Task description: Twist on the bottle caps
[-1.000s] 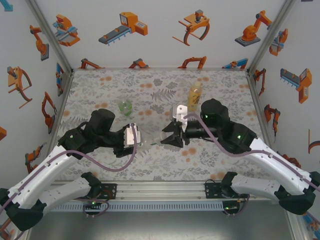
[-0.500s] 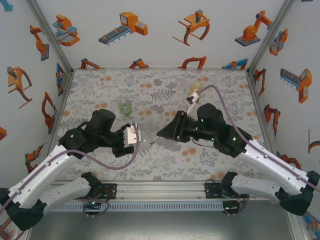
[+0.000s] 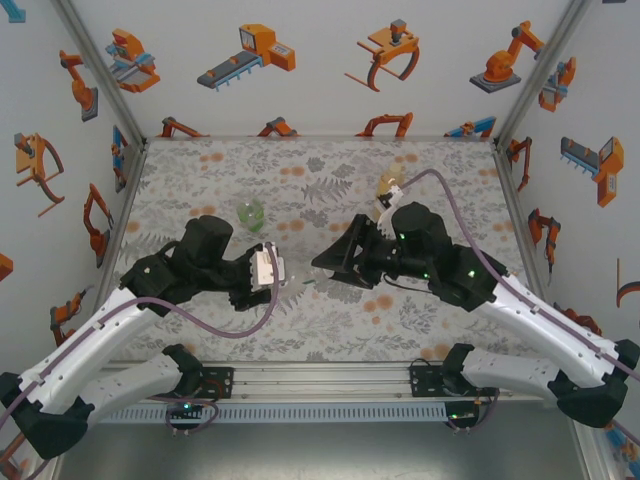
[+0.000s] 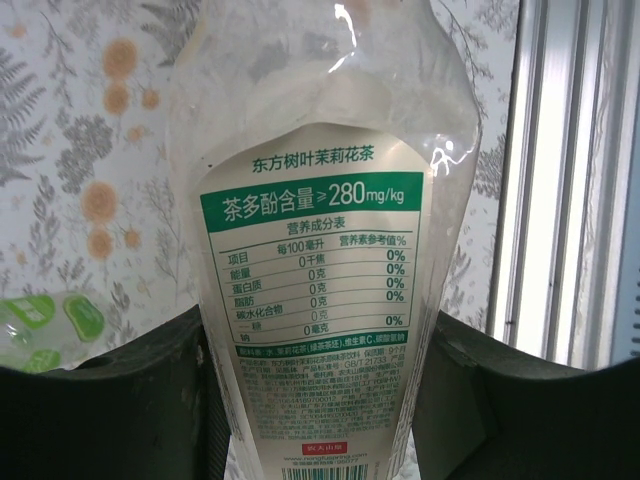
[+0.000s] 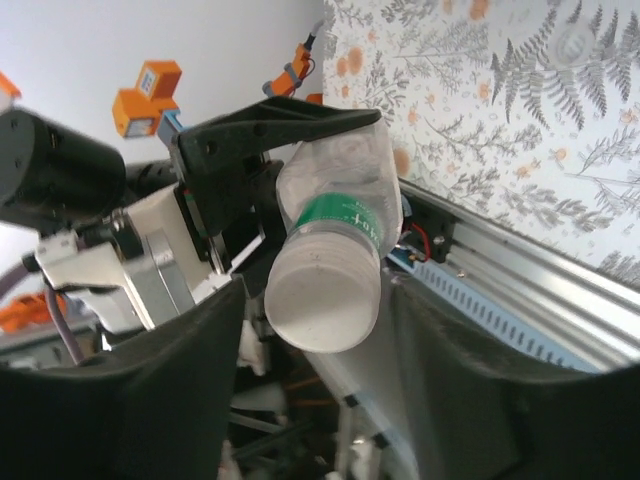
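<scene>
**A:** Where is the clear plastic bottle with the green-white label (image 4: 315, 250) held?

**B:** It is pinched by the left gripper (image 4: 320, 350), level over the mid-table. Its white round screw cap (image 5: 322, 300) is seated on the neck, flanked by the fingers of the right gripper (image 5: 317, 315).

**A:** Is the cap gripped?

**B:** Contact cannot be made out. The bottle's ends are cropped in the left wrist view, and the amber plastic bottle (image 3: 388, 190) is half hidden behind the right arm.

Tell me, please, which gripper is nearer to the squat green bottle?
Left. The left gripper, shut on the clear bottle, sits just on the near side of the green bottle; the right gripper is farther away, off to its right.
</scene>
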